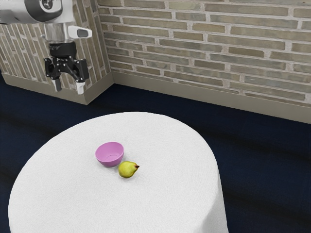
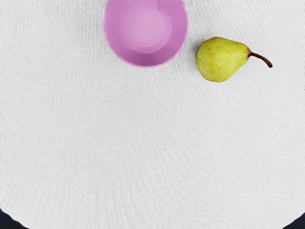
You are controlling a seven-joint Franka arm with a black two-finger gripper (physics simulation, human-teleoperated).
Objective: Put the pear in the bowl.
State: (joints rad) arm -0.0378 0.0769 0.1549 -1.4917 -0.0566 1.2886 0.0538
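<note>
White cloth point(image 1: 146, 208) is covering the round table point(image 1: 22, 182) nearest the camera, so starting there, folks. Our pear point(image 1: 127, 169) is lying on its side on the cloth, out of the bowl, and its brown stem point(image 2: 261, 59) is pointing away from the bowl, toward the exterior view's right. Just past it and a bit left, the pink bowl point(image 1: 109, 155) is sitting upright, and the wrist view is showing a thin strip of cloth between the two, so they're not touching. Up at the exterior view's left, the gripper point(image 1: 69, 88) is hanging well apart from both, fingers pointing down and standing wide apart. Pale arm point(image 1: 22, 12) parts are coming in from the upper left. Further back, dark blue floor point(image 1: 262, 160) is stretching out to a tan baseboard point(image 1: 194, 92), and brick wall point(image 1: 209, 48) is rising behind everything.
</note>
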